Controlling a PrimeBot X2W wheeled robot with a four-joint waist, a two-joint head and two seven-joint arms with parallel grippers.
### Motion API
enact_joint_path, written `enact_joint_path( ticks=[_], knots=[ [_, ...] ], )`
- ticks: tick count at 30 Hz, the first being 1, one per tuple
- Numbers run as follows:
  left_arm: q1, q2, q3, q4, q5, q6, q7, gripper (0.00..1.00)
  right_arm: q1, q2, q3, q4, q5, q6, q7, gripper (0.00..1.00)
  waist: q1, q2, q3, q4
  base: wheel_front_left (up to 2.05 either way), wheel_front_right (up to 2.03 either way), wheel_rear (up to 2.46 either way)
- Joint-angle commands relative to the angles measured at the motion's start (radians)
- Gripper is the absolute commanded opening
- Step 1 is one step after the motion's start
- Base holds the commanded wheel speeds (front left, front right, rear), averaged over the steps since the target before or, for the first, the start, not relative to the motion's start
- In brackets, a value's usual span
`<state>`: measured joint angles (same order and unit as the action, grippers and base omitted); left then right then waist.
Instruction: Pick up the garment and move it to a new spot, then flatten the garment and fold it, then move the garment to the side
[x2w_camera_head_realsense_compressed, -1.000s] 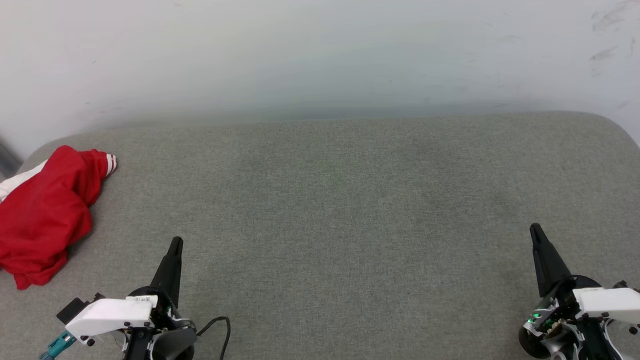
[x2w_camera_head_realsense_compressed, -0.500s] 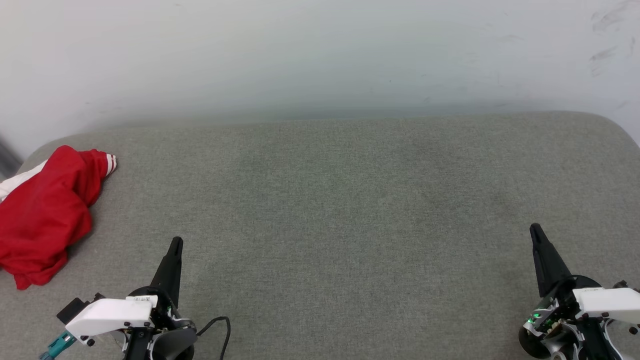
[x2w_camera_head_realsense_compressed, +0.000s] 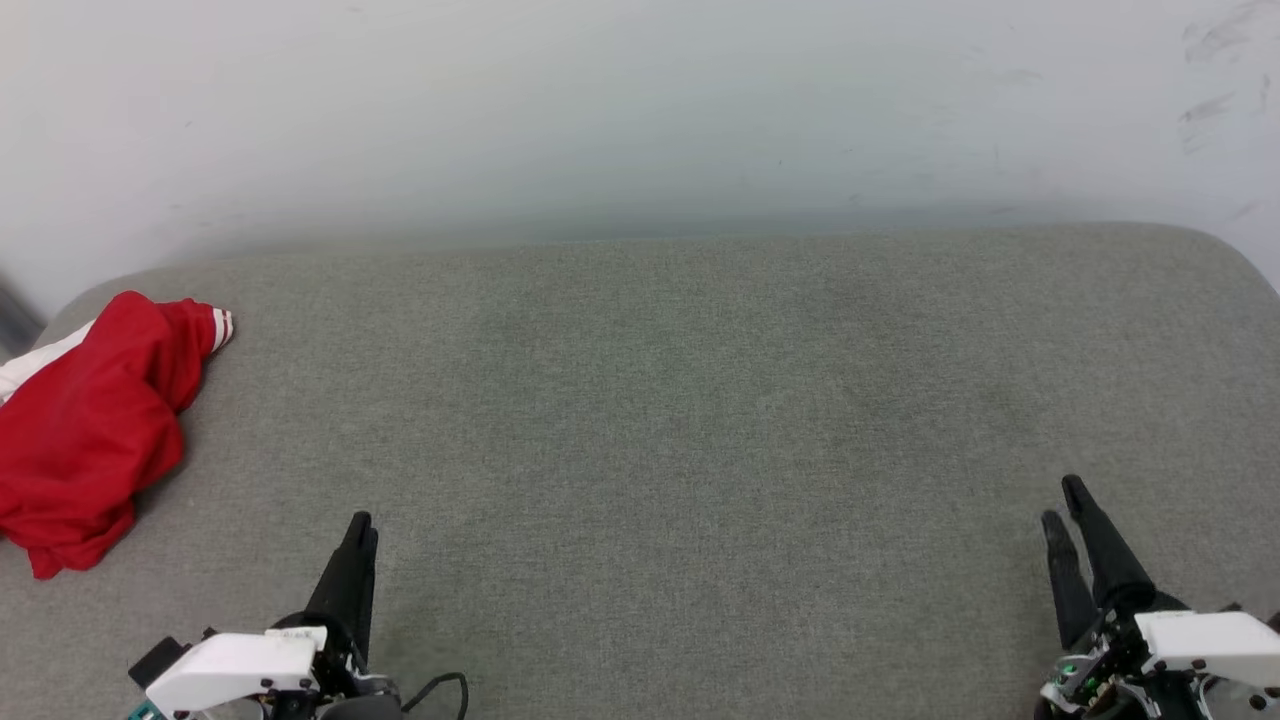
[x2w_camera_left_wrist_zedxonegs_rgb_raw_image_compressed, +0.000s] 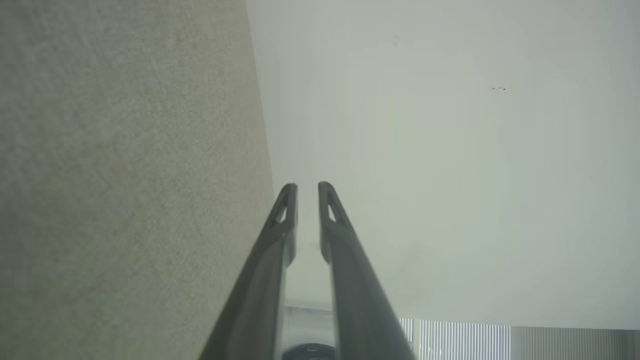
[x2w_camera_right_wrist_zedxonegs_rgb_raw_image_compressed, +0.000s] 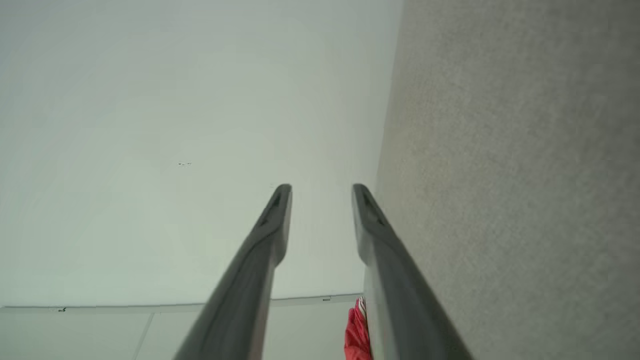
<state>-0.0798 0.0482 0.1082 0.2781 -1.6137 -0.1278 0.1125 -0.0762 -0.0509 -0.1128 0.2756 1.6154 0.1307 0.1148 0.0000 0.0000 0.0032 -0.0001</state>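
At the far left of the grey upholstered surface (x2w_camera_head_realsense_compressed: 680, 450), as seen from the head view, the garment (x2w_camera_head_realsense_compressed: 85, 430) is shown: a red T-shirt lying in a crumpled heap, with a white sleeve at its left edge and a red-and-white striped trim pointing toward the far right. Part of the heap is cut off by the left border. A white wall (x2w_camera_head_realsense_compressed: 640, 100) is seen rising behind the far edge of the surface. The left gripper (x2w_camera_head_realsense_compressed: 364, 525) is seen at the near left, well apart from the garment, its two dark fingers nearly overlapping from this angle. The right gripper (x2w_camera_head_realsense_compressed: 1062, 502) is seen at the near right, its fingers visibly parted.

Left wrist view: the left gripper (x2w_camera_left_wrist_zedxonegs_rgb_raw_image_compressed: 307, 186) is shown with its fingers slightly parted, a narrow strip of wall being visible between them. The surface is seen along the left side of the view, and a ribbed panel (x2w_camera_left_wrist_zedxonegs_rgb_raw_image_compressed: 460, 340) along the bottom right.

Right wrist view: the right gripper (x2w_camera_right_wrist_zedxonegs_rgb_raw_image_compressed: 322, 188) is shown with its fingers spread wider, the wall being seen through the gap. A small red part of the garment (x2w_camera_right_wrist_zedxonegs_rgb_raw_image_compressed: 356, 335) is seen low between the fingers, far beyond them, at the end of the surface.
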Motion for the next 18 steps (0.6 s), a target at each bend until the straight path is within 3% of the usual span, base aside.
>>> enact_joint_path(
  ticks=[1, 18],
  knots=[
    [0.001, 0.000, -0.003, -0.006, 0.007, 0.000, -0.008, 1.00, 0.001, 0.000, 0.007, -0.007, -0.004, 0.000, -0.008, 1.00, 0.0000, 0.0000, 0.001, 0.000, 0.00, 0.00, 0.00],
    [0.029, 0.001, 0.013, -0.043, 0.117, -0.001, -0.086, 1.00, 0.022, 0.000, 0.035, -0.045, -0.090, 0.000, -0.086, 1.00, 0.0000, 0.0000, 0.004, -0.002, 0.00, 0.00, 0.00]
  ],
)
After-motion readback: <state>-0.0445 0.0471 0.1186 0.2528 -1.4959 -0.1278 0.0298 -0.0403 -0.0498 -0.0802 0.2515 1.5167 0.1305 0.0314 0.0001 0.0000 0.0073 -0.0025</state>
